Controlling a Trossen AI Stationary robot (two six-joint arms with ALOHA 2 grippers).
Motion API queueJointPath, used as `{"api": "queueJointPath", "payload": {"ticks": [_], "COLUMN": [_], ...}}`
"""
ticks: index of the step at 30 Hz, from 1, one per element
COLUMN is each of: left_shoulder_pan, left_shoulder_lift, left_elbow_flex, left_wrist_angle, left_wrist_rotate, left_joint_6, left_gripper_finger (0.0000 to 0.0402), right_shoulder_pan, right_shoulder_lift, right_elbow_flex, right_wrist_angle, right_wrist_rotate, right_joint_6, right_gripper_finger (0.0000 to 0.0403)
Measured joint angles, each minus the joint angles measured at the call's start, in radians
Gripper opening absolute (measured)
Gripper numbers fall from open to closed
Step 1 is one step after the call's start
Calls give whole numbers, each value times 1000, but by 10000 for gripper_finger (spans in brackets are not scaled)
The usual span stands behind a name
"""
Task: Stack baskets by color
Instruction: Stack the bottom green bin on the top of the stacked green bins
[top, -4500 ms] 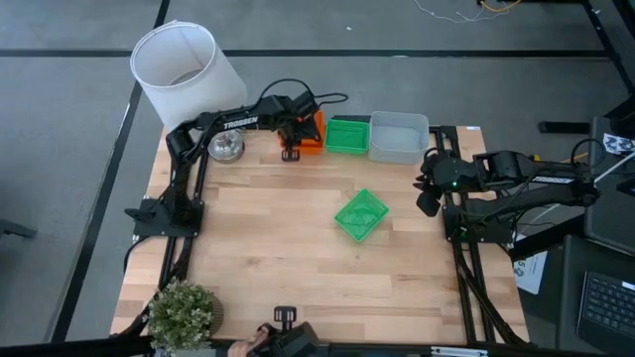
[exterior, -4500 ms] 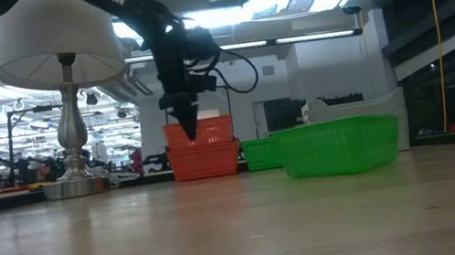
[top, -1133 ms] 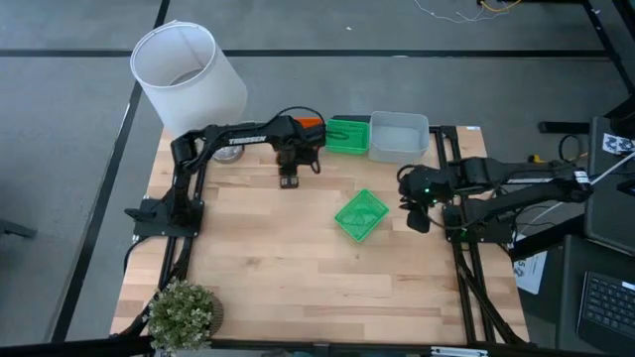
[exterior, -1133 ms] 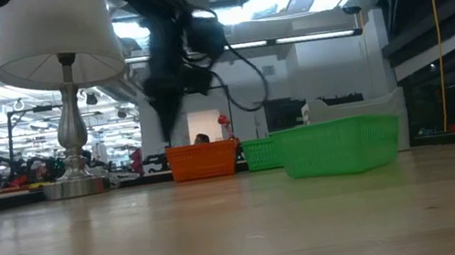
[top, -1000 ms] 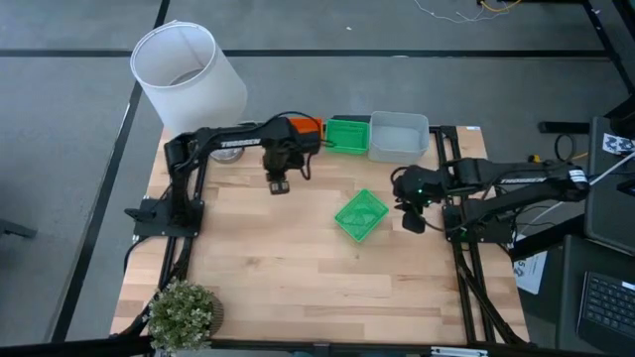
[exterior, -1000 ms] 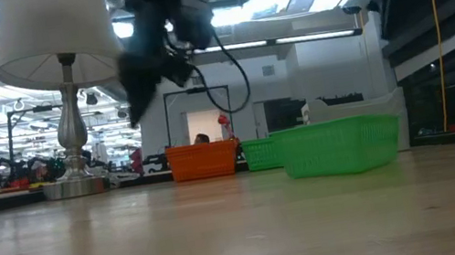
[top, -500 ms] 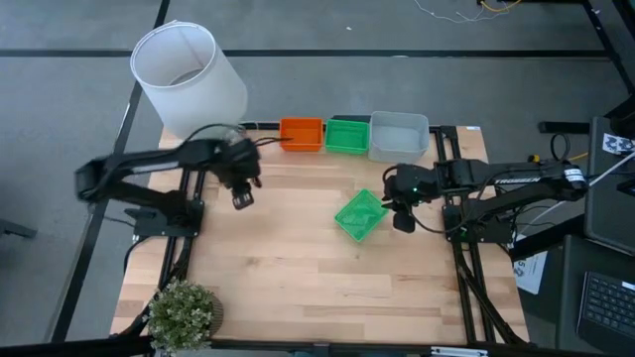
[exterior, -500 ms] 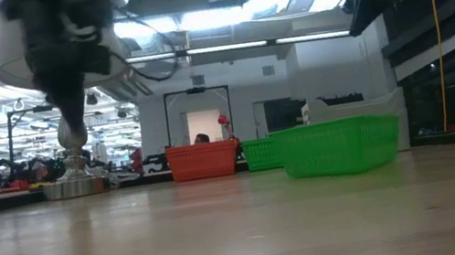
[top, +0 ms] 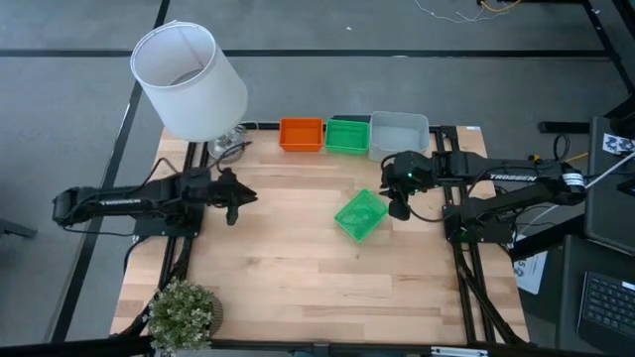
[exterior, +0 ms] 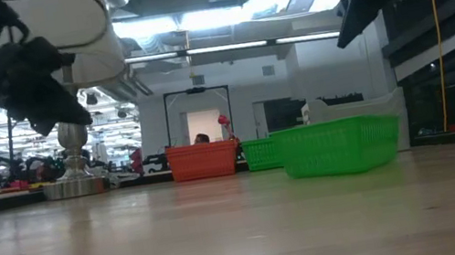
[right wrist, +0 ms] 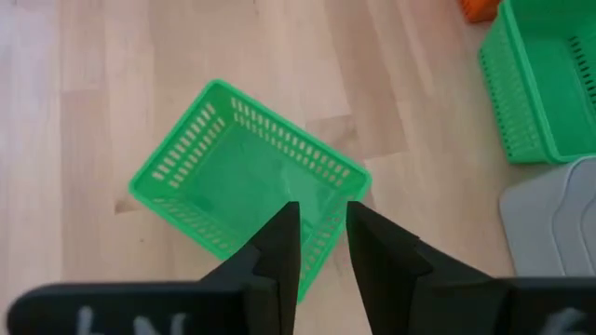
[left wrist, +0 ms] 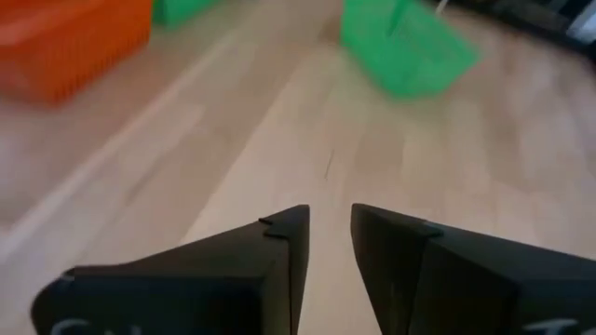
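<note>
- Baskets first: along the far edge of the bench (top: 298,288) three piles stand in a row, the orange pile (top: 301,134), then the green pile (top: 347,135), then the pale grey-white pile (top: 399,136), each touching the next. How many sit in each pile I cannot tell from here.
- One loose green basket (top: 361,214) lies alone, turned at an angle, on the open wood nearer the middle, well apart from the row. To my eye it is the only one left to stack.
- A white lampshade (top: 190,67) stands over the far left corner and a small potted plant (top: 183,313) sits at the near left corner; neither belongs to the job.
- Since a second ago the left arm has pulled right away from the orange pile, which now stands uncovered. I judge the orange part finished.
- In that same second the right arm has crept from the right side toward the loose green basket.
- Right tool (right wrist: 321,228) now hangs above that basket's near corner, its fingers a narrow gap apart with nothing between them, not yet touching the mesh.
- Left tool (left wrist: 329,233) hovers over bare wood on the left side, fingers slightly parted and empty.
- My guess is the next move is a grasp on the green rim, then a carry to the green pile.
</note>
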Motion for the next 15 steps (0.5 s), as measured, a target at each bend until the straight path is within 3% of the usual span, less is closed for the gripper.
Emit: {"api": "queueJointPath", "payload": {"ticks": [7,15], "left_shoulder_pan": [-27,-28], "left_shoulder_lift": [-209,-320], "left_elbow_flex": [-117,-176], "left_wrist_angle": [194,213], "left_wrist_rotate": [-6,-8], "left_joint_6": [159,205], "left_gripper_finger": [57,44], "right_shoulder_pan": [-20,-19], "right_shoulder_lift": [25,127], "right_elbow_flex": [1,1], "right_wrist_angle": [6,12], "right_wrist_rotate": [-3,-3], "right_joint_6": [-18,-114], "right_gripper_finger": [92,92]}}
